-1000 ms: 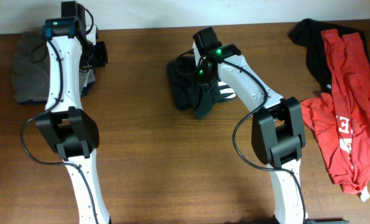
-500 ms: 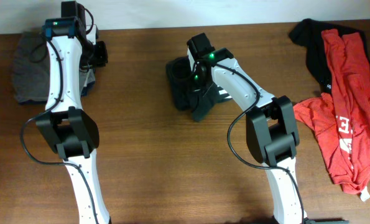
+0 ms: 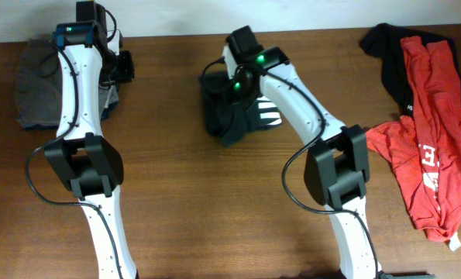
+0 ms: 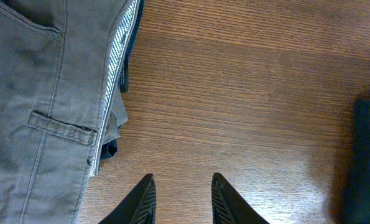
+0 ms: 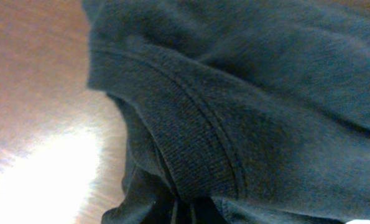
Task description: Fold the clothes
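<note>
1. Wooden table [image 3: 176,201] stretches bare and shiny between the pincers (it looks slick to me). I'd guess cloth pulled across it would slide as one lump and not spread flat.
2. Red T-shirts [image 3: 431,139] and another black garment [image 3: 385,54] lie heaped well off to the right of the right pincer, unfolded. They overlap, so lifting one could drag its neighbour along.
3. Crumpled directly beneath the right pincer sits the black T-shirt [image 3: 230,108], white lettering peeking out on the side toward the arm's base. Bunched like that, several layers may be caught at once, and a lift could raise a knot, not a clean edge.
4. Grey trousers [image 4: 41,93] lie folded just to the left of the left pincer. A careless swing there could ruffle them.
5. Clenched on a ribbed edge of the black shirt is the right pincer [image 5: 181,211]; so narrow a bite might slip.
6. Released and holding nothing, the left pincer [image 4: 181,199] hangs over bare wood, too far off to help.
</note>
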Controlling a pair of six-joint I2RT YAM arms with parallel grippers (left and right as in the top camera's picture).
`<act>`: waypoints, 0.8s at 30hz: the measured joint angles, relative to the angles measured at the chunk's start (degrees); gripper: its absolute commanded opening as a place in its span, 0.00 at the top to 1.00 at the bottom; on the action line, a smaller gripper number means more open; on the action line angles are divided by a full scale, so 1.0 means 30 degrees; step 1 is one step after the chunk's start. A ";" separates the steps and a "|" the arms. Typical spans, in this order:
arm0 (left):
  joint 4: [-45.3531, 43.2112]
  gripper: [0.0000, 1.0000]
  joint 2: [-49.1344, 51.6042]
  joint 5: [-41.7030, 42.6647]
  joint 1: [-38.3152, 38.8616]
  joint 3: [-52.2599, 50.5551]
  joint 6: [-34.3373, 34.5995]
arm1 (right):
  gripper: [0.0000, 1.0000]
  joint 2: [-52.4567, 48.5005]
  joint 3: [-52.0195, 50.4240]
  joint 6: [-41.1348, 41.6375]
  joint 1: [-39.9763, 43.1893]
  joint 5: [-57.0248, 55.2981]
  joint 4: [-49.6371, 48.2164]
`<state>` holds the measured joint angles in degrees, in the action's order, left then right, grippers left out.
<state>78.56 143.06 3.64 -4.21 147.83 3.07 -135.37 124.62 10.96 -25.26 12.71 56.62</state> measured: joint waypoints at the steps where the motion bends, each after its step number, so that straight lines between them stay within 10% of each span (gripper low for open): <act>1: 0.0000 0.70 0.0000 0.0000 0.0000 0.0007 0.0000 | 0.84 0.0000 0.0000 0.0000 -0.0255 0.0022 -0.0022; 5: 0.0007 0.70 0.0000 0.0000 0.0000 0.0007 0.0000 | 0.50 0.0000 0.0000 0.0080 -0.1239 0.0211 -0.0743; 24: -0.0095 0.64 0.0000 0.3016 0.0291 -0.1224 -0.0321 | 0.26 0.0627 0.0000 -0.1166 0.1290 0.2244 0.0809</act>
<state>78.28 143.06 12.69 -3.33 144.16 2.11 -133.49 124.62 7.46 -21.39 19.44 59.05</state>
